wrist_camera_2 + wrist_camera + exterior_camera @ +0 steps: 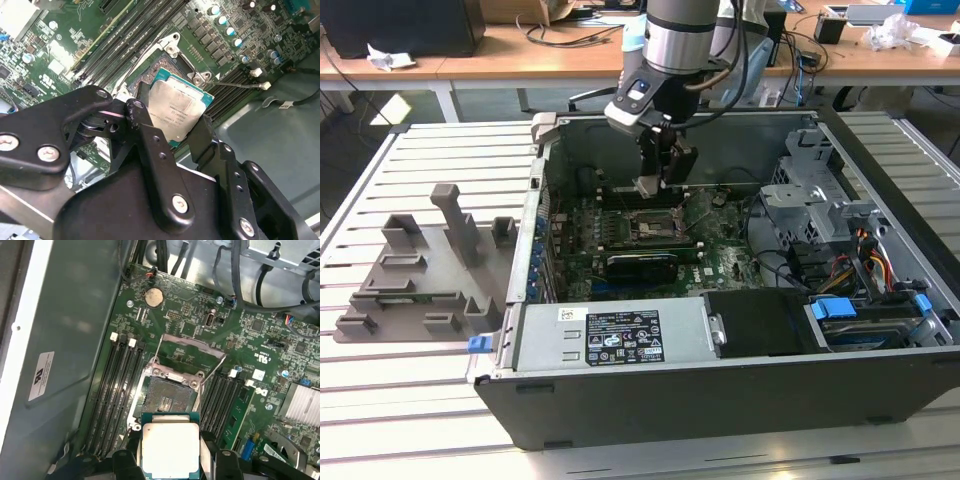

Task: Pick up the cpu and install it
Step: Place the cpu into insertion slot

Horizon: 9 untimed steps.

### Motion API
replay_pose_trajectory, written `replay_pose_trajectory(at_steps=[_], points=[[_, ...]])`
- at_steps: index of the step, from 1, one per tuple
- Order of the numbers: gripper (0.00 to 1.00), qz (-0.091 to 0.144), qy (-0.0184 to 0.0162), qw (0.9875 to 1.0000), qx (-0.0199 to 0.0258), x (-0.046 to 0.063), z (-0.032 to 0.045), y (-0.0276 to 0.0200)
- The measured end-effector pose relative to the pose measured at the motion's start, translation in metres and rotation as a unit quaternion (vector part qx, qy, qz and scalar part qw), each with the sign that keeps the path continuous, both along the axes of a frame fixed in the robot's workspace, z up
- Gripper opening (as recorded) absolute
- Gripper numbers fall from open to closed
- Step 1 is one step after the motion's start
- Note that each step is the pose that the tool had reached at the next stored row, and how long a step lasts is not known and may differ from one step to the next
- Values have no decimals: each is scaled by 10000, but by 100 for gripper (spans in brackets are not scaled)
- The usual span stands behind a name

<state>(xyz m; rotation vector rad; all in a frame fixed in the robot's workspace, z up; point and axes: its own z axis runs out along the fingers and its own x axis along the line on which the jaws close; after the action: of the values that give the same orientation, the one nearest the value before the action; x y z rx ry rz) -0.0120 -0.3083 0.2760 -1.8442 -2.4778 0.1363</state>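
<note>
The cpu (pixel 170 446) is a flat square chip with a silver top and a green rim, held by its edges between my gripper's (pixel 170 462) black fingers (pixel 212 460). It hangs a little above the motherboard, just beside the open socket (pixel 170 395), whose metal frame is swung up. In the second wrist view the cpu (pixel 177 107) sits tilted between the fingers (pixel 150 137) of my gripper (pixel 171 119), over the socket edge. In the exterior view my gripper (pixel 655 178) reaches down into the open computer case (pixel 620 400) with the cpu (pixel 646 186) above the socket (pixel 653 226).
Memory slots (pixel 117 385) flank the socket on both sides. A drive cage (pixel 810 210) and cables fill the case toward the exterior view's right, and a power supply (pixel 610 338) lies along its front. A grey plastic tray (pixel 420 270) with upright blocks stands outside the case.
</note>
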Motion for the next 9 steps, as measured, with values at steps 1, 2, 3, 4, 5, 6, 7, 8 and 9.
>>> replay_pose_trajectory(at_steps=[1, 2, 3, 4, 5, 6, 7, 8, 9], points=[[54, -52, 0, 10000, -11, 0, 0, 0], [54, -85, 0, 10000, -17, 0, -1, 0], [54, -109, 0, 9999, -23, 0, 0, 0], [54, -169, 0, 9999, -35, 0, 0, 0], [54, -222, 0, 9997, -45, 0, 0, 0], [54, -255, 0, 9997, -52, 0, 0, 0], [54, -283, 0, 9996, -57, 0, 0, 0], [54, -317, 0, 9995, -65, 0, -1, 0], [54, -349, 0, 9994, -72, 0, 0, 0]])
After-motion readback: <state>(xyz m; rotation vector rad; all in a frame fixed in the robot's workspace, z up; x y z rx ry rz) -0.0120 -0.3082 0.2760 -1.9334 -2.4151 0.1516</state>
